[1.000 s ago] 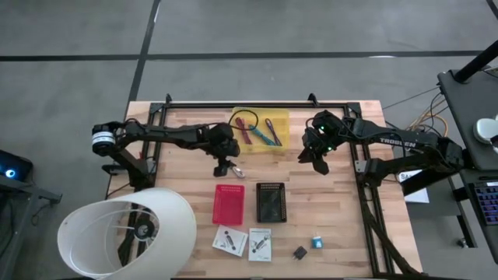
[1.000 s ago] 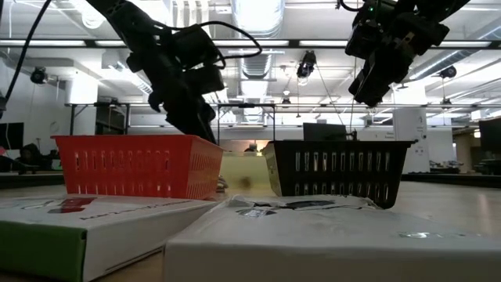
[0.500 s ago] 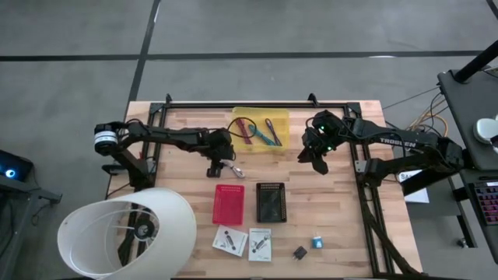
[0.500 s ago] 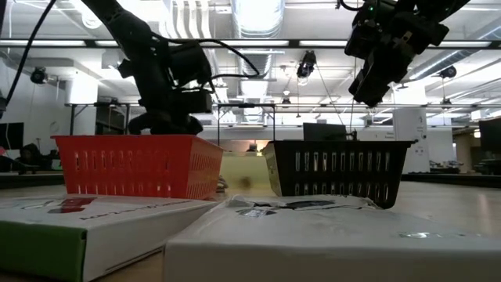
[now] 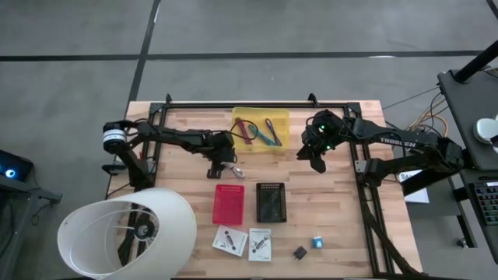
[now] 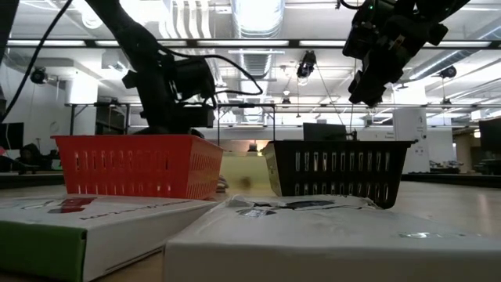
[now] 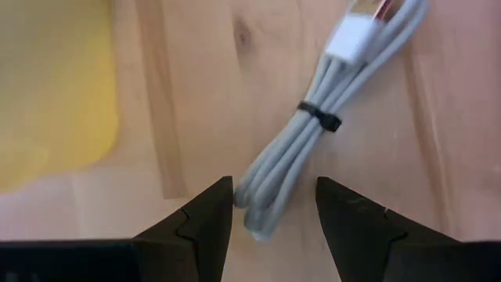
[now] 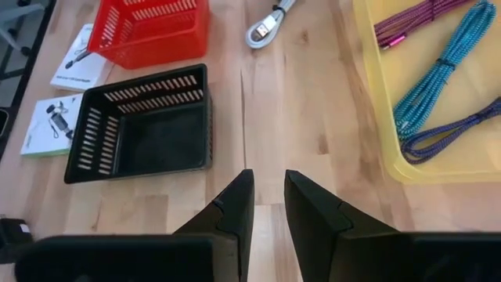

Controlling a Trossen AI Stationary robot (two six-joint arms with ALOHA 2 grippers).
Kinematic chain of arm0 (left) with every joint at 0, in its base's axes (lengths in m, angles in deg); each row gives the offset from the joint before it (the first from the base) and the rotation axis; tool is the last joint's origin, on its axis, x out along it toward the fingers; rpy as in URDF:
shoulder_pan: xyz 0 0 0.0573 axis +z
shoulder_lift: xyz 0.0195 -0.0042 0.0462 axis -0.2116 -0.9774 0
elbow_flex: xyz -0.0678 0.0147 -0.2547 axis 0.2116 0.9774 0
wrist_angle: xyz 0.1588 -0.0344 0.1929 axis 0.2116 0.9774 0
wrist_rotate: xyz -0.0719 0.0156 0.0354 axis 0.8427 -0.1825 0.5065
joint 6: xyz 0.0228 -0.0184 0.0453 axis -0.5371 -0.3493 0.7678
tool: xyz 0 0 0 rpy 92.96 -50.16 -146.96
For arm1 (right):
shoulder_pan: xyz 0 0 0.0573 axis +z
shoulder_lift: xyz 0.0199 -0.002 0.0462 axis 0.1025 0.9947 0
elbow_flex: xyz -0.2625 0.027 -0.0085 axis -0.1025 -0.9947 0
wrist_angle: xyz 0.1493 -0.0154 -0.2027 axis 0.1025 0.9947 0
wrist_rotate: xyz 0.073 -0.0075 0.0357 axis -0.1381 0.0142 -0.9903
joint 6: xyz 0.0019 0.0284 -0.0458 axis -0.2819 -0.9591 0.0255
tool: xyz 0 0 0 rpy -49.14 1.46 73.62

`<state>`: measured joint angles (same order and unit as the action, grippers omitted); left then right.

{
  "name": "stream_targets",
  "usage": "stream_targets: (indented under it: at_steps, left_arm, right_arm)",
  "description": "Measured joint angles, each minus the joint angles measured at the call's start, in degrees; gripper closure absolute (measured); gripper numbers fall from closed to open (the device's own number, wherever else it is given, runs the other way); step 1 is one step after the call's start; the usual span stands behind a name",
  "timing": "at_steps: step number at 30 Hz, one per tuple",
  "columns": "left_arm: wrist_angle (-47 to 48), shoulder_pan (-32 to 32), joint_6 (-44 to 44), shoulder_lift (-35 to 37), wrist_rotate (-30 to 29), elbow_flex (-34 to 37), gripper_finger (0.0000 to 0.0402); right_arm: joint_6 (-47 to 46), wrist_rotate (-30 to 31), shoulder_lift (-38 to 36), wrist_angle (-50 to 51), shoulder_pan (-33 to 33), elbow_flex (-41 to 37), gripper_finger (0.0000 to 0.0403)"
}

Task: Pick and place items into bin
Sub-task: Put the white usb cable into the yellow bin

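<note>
A grey-white bundled cable (image 7: 301, 149) with a black tie lies flat on the wooden table (image 5: 342, 194), just near of the yellow tray (image 5: 280, 117); the high view shows it as a pale speck (image 5: 237, 171). My left gripper (image 7: 274, 196) is open and points steeply down, one finger on either side of the cable's looped end; whether a finger touches it I cannot tell. In the low view the red basket (image 6: 141, 164) hides its fingertips. My right gripper (image 8: 268, 196) hangs in the air right of the tray, its fingers a narrow gap apart with nothing between them.
The yellow tray holds purple, magenta and teal bundled cables (image 8: 438, 86). A red basket (image 5: 229, 204) and a black basket (image 5: 271, 202) stand side by side nearer. Two white cards (image 5: 245, 242) and two small cubes (image 5: 308, 247) lie at the near edge. A big white shade (image 5: 128, 233) overhangs the near left corner.
My left gripper has gone down toward the table over the cable and tipped to point more steeply down; in the low view its fingers have sunk behind the red basket. Its finger gap is unchanged. The cable has not moved.
</note>
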<state>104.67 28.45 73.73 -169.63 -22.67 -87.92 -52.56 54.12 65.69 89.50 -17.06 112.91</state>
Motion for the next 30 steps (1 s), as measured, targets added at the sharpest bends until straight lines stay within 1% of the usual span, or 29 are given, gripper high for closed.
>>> stream_targets:
  at_steps: [4,7,10,16,17,18,21,24,26,28,30]
  left_arm:
    - [0.1,0.0,-0.1,-1.4,0.2,-0.4,0.0234]
    - [0.6,0.0,-0.1,-1.5,0.2,-0.8,0.0247]
    - [0.5,-0.1,0.0,-0.8,0.0,-1.5,0.028]
    - [0.2,0.0,-0.6,1.2,-0.3,-3.1,0.0373]
    - [0.4,0.0,-1.3,1.2,-0.3,-3.5,0.0383]
    - [0.5,0.0,-2.1,1.2,-0.2,-4.0,0.0388]
    - [0.3,0.0,-4.5,1.2,0.3,-6.4,0.0384]
    - [-0.4,0.0,-5.2,1.3,4.4,-9.7,0.0386]
    - [-3.0,-0.1,-8.0,1.4,5.4,-12.3,0.0388]
    - [-6.5,0.4,-11.7,1.5,4.5,-14.4,0.0389]
    - [-9.8,1.2,-15.4,1.5,0.5,-15.6,0.039]
  right_arm:
    - [0.0,0.0,0.0,-0.1,0.0,0.0,0.0339]
    - [0.0,0.0,0.0,-0.1,0.0,0.0,0.0339]
    - [0.0,0.0,0.0,-0.1,0.0,0.0,0.0339]
    - [0.2,0.0,0.0,-0.3,0.0,0.0,0.0339]
    - [0.2,0.0,0.0,-0.3,0.0,0.0,0.0339]
    - [0.2,0.0,0.0,-0.4,0.0,0.0,0.0339]
    - [0.2,0.0,0.0,-0.5,0.0,0.0,0.0339]
    - [0.3,0.0,0.0,-0.5,0.1,0.0,0.0339]
    - [0.3,0.0,0.0,-0.5,0.1,0.0,0.0339]
    - [0.9,0.0,0.0,-0.5,0.1,0.0,0.0339]
    - [1.6,0.0,0.0,-0.5,0.1,0.0,0.0339]
